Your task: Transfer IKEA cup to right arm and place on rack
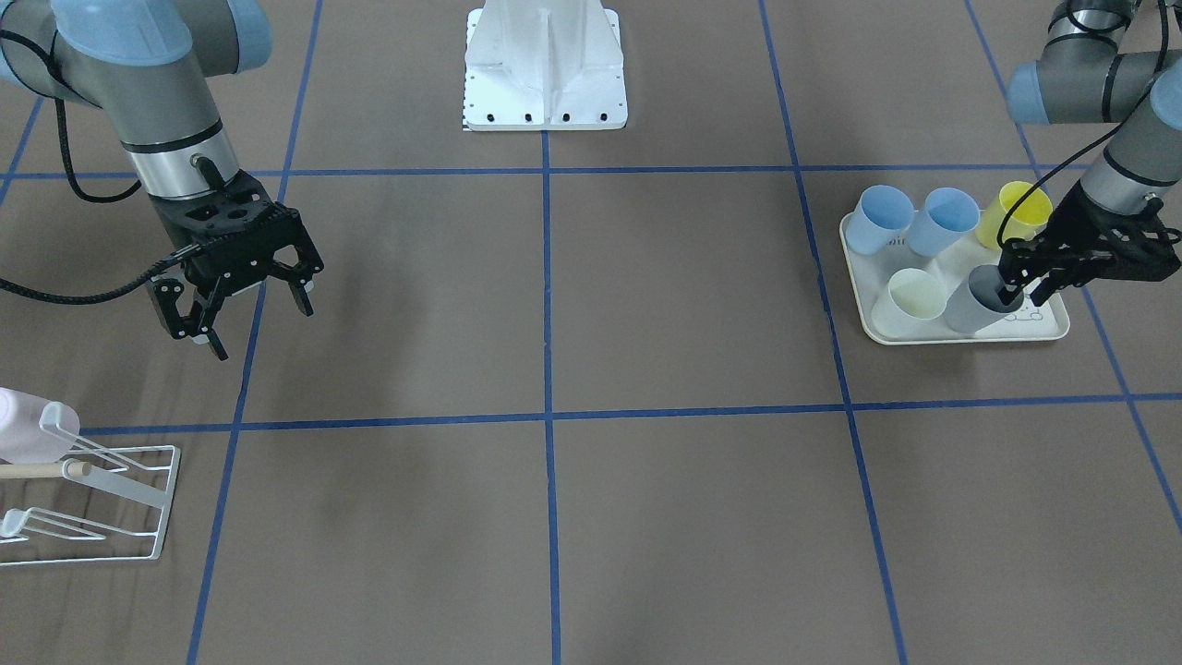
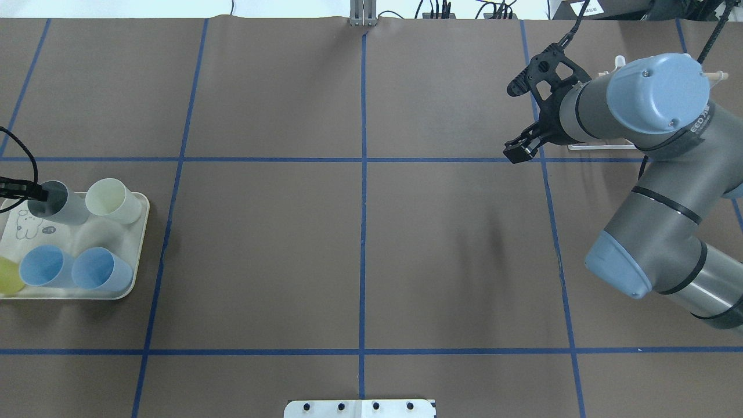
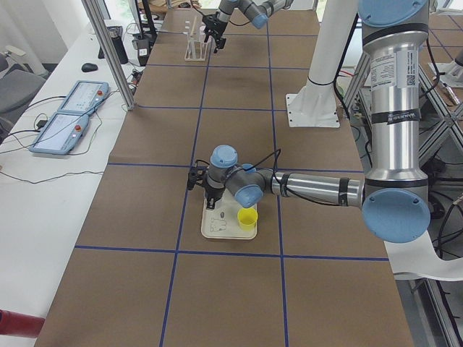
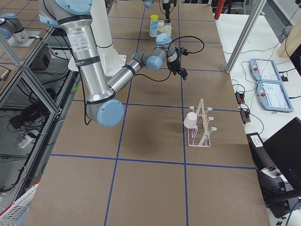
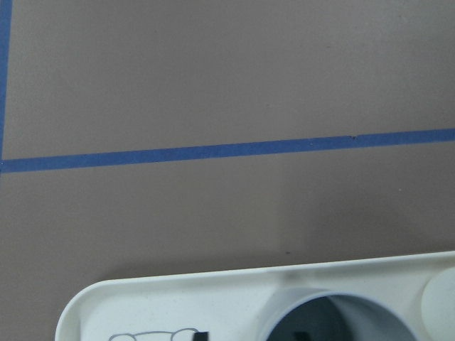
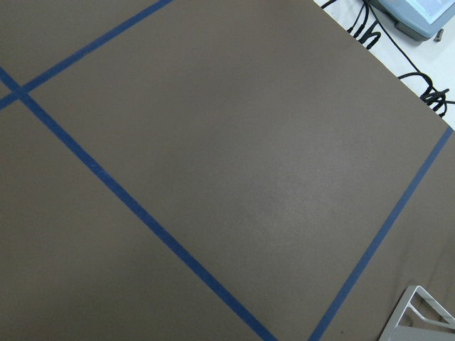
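— What sits in the cream rabbit-printed tray?
— Five plastic cups, mouths up: two pale-blue cups, a yellow cup, a cream cup and the grey plastic cup
— And the white wire rack?
— One pale pinkish cup on a prong
— How does the grey plastic cup lie to the slim left pincer?
— It stands midway along the tray's edge; the left pincer is closing, still part open, one finger inside the mouth, the other outside, the wall between them; the blocky right pincer hangs spread open above the brown tabletop, well apart from the tray, nearer the rack
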You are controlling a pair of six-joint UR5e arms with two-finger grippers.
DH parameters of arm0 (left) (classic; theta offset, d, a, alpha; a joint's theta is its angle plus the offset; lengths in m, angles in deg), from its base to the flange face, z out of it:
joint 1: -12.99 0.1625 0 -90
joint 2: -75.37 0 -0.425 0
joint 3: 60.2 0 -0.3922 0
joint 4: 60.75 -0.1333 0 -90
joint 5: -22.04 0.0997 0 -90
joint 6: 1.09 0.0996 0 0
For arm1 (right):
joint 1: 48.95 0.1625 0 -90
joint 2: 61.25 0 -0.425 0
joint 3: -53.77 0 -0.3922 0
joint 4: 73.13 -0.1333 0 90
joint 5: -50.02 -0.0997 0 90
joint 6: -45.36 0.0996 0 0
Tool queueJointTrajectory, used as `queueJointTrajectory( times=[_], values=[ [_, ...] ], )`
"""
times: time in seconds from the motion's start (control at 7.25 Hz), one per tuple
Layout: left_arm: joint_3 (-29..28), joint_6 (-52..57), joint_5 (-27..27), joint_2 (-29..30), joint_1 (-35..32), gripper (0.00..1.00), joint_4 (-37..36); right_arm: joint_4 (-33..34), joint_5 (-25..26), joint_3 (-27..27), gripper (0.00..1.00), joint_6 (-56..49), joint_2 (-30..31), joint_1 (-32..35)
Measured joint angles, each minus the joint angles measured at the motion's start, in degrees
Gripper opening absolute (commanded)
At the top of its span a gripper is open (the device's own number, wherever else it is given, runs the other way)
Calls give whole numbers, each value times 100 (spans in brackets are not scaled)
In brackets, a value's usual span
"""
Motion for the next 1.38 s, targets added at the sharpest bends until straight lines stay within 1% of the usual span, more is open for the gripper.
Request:
queueJointTrajectory(
  times=[0.28, 0.41, 0.55, 0.83, 0.97, 1.1, 1.24, 1.38],
  values=[
    [6, 27, -26, -9, -3, 0, -27, -3, 5, -1, 100, 0, -4, -7],
    [24, 106, -168, -5, -40, 0, -54, -7, 5, -1, 100, 0, -19, -9],
    [54, 243, -441, 17, -224, 0, -91, -19, 6, 3, 100, -1, -64, -11],
    [226, 419, -1003, 178, -902, 0, -385, -53, 81, 25, 100, -9, -252, -22],
    [378, 427, -1282, 420, -1209, 0, -790, -61, 228, 44, 100, -14, -366, -44],
    [561, 356, -1604, 793, -1441, 0, -1386, -67, 432, 68, 100, -16, -480, -90],
    [692, 28, -1872, 1214, -1549, 0, -1877, -75, 667, 85, 100, -19, -590, -150],
    [740, -666, -2035, 1673, -1586, 0, -2106, -140, 885, 105, 100, -33, -693, -228]
  ],
)
